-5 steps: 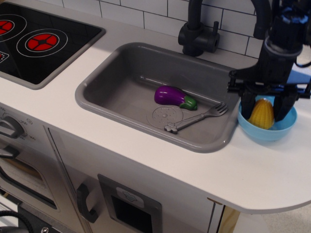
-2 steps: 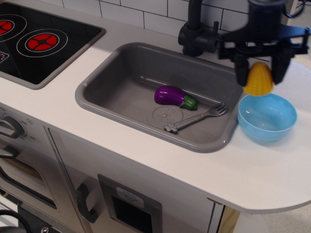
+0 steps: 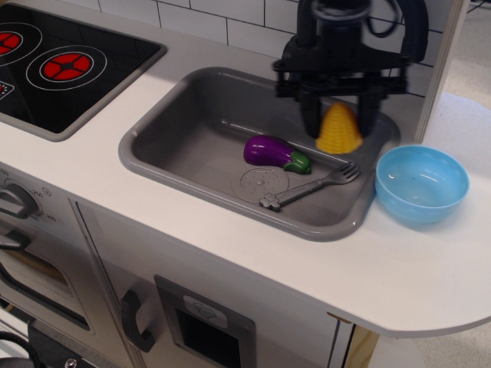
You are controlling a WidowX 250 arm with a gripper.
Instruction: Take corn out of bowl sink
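Observation:
My gripper (image 3: 338, 123) is shut on the yellow corn (image 3: 339, 130) and holds it in the air over the right part of the grey sink (image 3: 153, 126). The corn hangs point-up between the two black fingers (image 3: 310, 116), above the sink floor. The light blue bowl (image 3: 421, 184) stands empty on the white counter to the right of the sink, apart from the gripper.
A purple eggplant (image 3: 272, 152) with a green cap and a grey toy fork (image 3: 311, 185) lie in the sink near the drain mark (image 3: 264, 183). A black faucet (image 3: 308, 31) stands behind the sink. The black stovetop (image 3: 54, 65) is at the far left.
My gripper lifted the corn out of the bowl, then carried it left over the sink. The bowl is left empty on the counter.

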